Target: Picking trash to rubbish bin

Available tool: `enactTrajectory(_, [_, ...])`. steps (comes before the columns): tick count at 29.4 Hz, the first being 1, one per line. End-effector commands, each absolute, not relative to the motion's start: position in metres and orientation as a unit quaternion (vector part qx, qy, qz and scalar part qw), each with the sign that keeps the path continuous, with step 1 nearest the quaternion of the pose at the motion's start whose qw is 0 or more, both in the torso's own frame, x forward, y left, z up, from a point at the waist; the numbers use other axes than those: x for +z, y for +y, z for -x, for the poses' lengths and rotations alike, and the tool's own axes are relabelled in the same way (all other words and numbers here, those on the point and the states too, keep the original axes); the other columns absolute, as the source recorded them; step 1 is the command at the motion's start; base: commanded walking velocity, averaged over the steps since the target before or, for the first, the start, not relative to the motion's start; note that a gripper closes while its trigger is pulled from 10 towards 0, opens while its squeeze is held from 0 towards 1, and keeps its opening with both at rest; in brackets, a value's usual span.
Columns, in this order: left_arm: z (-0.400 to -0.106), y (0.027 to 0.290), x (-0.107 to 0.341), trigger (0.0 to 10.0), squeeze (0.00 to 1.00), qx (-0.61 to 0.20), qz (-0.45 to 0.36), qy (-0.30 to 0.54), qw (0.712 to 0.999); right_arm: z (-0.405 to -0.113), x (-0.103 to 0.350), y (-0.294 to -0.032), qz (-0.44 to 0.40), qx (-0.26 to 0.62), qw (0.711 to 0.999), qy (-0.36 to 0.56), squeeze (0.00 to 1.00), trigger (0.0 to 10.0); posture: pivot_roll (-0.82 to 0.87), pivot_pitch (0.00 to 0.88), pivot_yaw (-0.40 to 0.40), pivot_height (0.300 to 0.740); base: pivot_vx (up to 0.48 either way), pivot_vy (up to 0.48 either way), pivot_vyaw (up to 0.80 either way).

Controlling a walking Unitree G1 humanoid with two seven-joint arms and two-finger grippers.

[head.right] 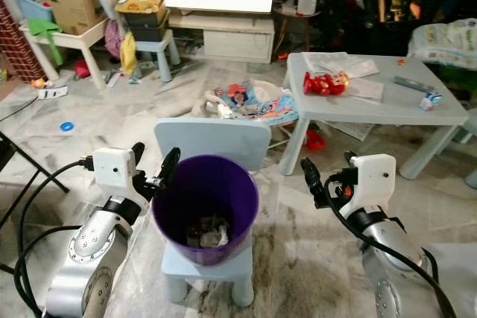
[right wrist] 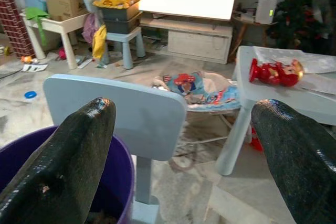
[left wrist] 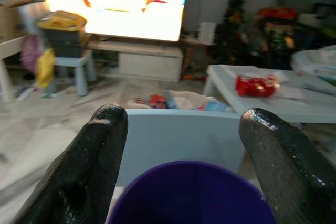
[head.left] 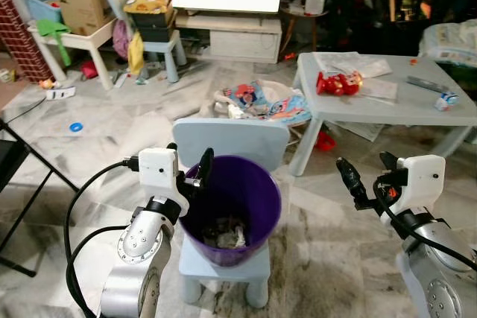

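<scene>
Directly ahead: purple rubbish bin (head.left: 231, 210) standing on the seat of a small pale-blue chair (head.left: 229, 147), crumpled trash (head.left: 226, 232) lying in its bottom. Left end effector (head.left: 192, 173) hovering at the bin's left rim, fingers spread wide, empty. Right end effector (head.left: 365, 180) held out to the right of the bin, apart from it, fingers likewise wide and gripping nothing.

Further off, a pale tabletop (head.left: 387, 106) bearing a red toy (head.left: 337, 82), loose papers (head.left: 350, 63) and a small carton (head.left: 446, 100); beyond the chair, a heap of printed cloth (head.left: 264, 102) on the floor, and a blue ring (head.left: 75, 126) on the tiles to the left.

Probably between pickups, with both end effectors free. Paper scraps likely light, limp and crushable: best pinched at a raised fold or edge rather than pressed flat against the tabletop. Carton probably stiff enough for a squeeze across its narrow sides, though light enough to skid away if nudged first.
</scene>
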State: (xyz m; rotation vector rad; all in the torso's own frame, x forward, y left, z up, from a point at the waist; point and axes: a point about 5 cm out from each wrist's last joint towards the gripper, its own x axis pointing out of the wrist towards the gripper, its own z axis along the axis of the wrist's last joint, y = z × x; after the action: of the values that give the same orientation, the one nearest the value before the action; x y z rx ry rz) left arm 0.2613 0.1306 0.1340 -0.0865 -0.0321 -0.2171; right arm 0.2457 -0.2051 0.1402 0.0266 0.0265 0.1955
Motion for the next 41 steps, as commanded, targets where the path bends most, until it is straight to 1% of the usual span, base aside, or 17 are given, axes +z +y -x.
enactTrajectory(1, [-0.2624,0.126,0.1406,10.0,0.0,-0.112,0.041,-0.025,0.993,-0.2471,0.1467,-0.2054,-0.007,0.101,0.995,0.006,0.0,10.0,-0.01,0.073,-0.06,0.74,0.0,0.0,0.0])
enactTrajectory(8, [-0.2612,0.1272,0.1406,10.0,0.0,-0.104,0.048,-0.02,0.993,-0.2489,0.146,-0.2028,-0.005,0.112,0.994,0.012,0.0,10.0,0.0,0.08,-0.072,0.74,-0.034,0.0,0.0])
enactTrajectory(41, [-0.2623,0.1246,0.1385,10.0,0.0,-0.106,0.051,-0.012,0.993,-0.2527,0.1452,-0.2024,-0.001,0.117,0.993,0.015,0.0,10.0,0.0,0.072,-0.078,0.74,-0.319,0.0,0.0])
